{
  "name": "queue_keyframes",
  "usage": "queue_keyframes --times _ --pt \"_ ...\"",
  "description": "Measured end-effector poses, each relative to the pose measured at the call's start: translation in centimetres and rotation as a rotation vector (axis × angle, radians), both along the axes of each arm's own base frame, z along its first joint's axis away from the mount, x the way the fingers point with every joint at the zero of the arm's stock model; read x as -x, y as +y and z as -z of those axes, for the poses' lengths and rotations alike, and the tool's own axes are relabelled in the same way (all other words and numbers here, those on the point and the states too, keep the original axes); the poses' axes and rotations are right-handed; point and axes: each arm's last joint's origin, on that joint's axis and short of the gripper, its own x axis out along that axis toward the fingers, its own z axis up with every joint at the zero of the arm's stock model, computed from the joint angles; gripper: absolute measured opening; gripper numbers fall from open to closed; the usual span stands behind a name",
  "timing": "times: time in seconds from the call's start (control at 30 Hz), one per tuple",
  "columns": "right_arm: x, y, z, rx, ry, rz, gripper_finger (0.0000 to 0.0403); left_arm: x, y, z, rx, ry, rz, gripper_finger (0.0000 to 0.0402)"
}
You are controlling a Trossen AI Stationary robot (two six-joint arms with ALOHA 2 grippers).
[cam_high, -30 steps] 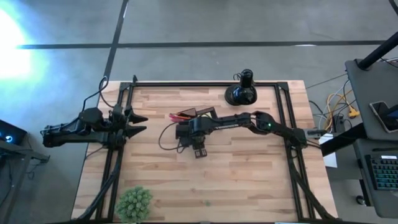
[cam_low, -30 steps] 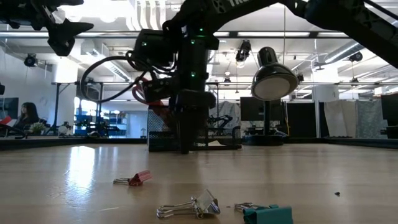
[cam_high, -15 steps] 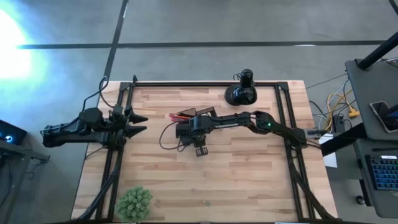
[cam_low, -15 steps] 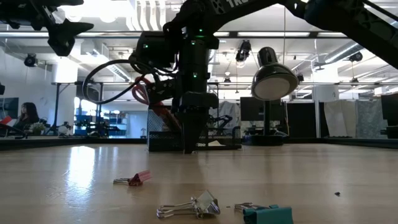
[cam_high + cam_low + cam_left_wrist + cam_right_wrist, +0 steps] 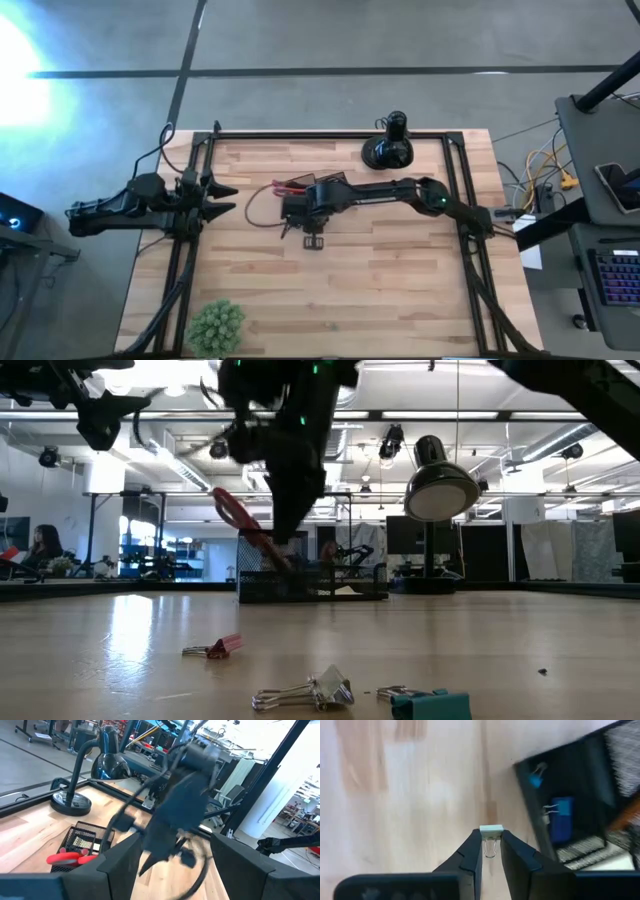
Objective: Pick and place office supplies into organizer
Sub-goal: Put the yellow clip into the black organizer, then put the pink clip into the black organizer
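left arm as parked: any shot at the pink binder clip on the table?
Probably not. The left claw hangs open at the table's left edge; the pink binder clip isn't identifiable from above, so its reach is unclear.

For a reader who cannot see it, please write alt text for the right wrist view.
The right gripper holds a small white binder clip between its dark fingertips above a light wooden table. Beside it is the black mesh organizer, with blue clips already inside.
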Motion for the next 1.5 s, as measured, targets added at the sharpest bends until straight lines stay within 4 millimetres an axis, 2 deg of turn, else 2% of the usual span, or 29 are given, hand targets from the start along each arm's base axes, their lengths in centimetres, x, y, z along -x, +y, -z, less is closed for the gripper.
queue_keyframes --times 0.13,0.2,0.37,0.47,0.6,0.77,1.0,1.33,1.5 --pt "0.2 0.7 -2.6 0.063 -0.097 0.294 0.0054 0.0 0.0 0.0 0.000 0.000 0.000 0.0228" --pt "0.2 0.7 -3.0 0.033 -0.127 0.435 0.0054 0.0 0.0 0.0 0.001 -0.001 0.000 0.0228" --pt "0.0 -1.6 -2.1 0.024 -0.193 0.826 0.0054 0.0 0.0 0.0 0.026 -0.004 -0.002 0.0228" --pt "-0.5 -3.4 -1.6 -0.043 -0.230 0.932 0.0054 0.0 0.0 0.0 0.026 -0.003 -0.002 0.0228" --pt "-0.5 -4.8 -0.6 -0.112 -0.173 0.967 0.0054 0.0 0.0 0.0 0.027 -0.003 -0.001 0.0228" --pt "-0.6 -4.3 0.0 -0.153 -0.137 0.953 0.0054 0.0 0.0 0.0 0.027 0.002 -0.002 0.0228" --pt "-0.5 -4.4 0.2 -0.079 -0.170 1.006 0.0057 0.0 0.0 0.1 0.027 0.005 -0.001 0.0228" --pt "-0.5 -4.5 0.3 -0.065 -0.161 0.984 0.0138 0.0 0.0 0.1 0.027 0.005 -0.001 0.0228" --pt "-0.4 -3.6 -0.1 -0.085 -0.148 0.913 0.0171 0.0 0.0 0.1 0.029 0.005 -0.002 0.0228"
